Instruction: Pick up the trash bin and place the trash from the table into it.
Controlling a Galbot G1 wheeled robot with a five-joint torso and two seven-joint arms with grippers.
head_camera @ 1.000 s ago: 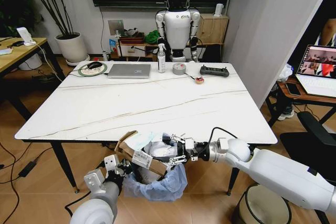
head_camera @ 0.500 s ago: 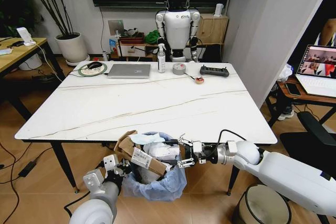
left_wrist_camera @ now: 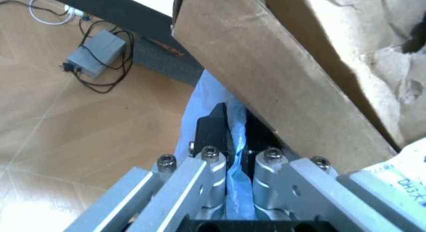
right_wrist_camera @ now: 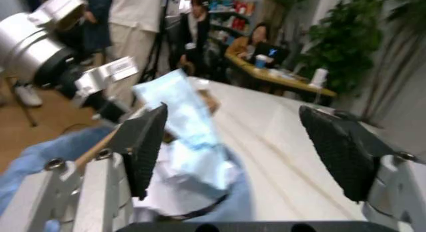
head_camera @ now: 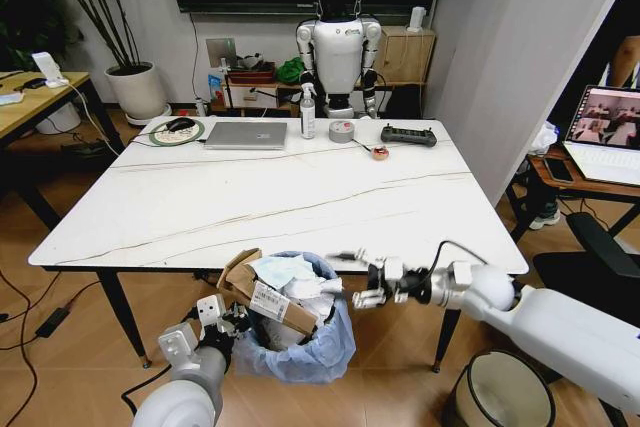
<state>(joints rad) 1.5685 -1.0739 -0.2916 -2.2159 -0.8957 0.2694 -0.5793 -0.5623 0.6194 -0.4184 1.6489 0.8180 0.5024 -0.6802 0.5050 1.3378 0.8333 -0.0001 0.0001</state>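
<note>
**Bin held full at the counter's edge, right arm beside it**

Trash (head_camera: pixel 290 287) sits heaped in the trash bin (head_camera: pixel 300 342), which hangs just below the near edge of the counter (head_camera: pixel 250 197). My left gripper (head_camera: pixel 235 322) is clamped on the bin's rim: the left wrist view shows the jaws pinched together on a fold of the light-blue liner (left_wrist_camera: pixel 236 192) and the rim behind it. My right gripper (head_camera: pixel 365 282) hangs just beside the bin's far side, jaws spread wide and holding nothing; in the right wrist view both pads (right_wrist_camera: pixel 147 142) stand well apart with the pile between them, farther off.

To do this step well, I judge the left grip must stay firm and level, since the load is piled above the rim and a tilt could spill it. The right arm should keep clear of the torn cardboard box (head_camera: pixel 270 297), whose flap juts over the edge towards my left arm.

The bin is small and round, its crinkly blue bag billowing over the outside. Inside, white papers and tissues crowd against the brown box with its white label; the near stretch of counter looks free of litter, so the collecting seems done.
</note>
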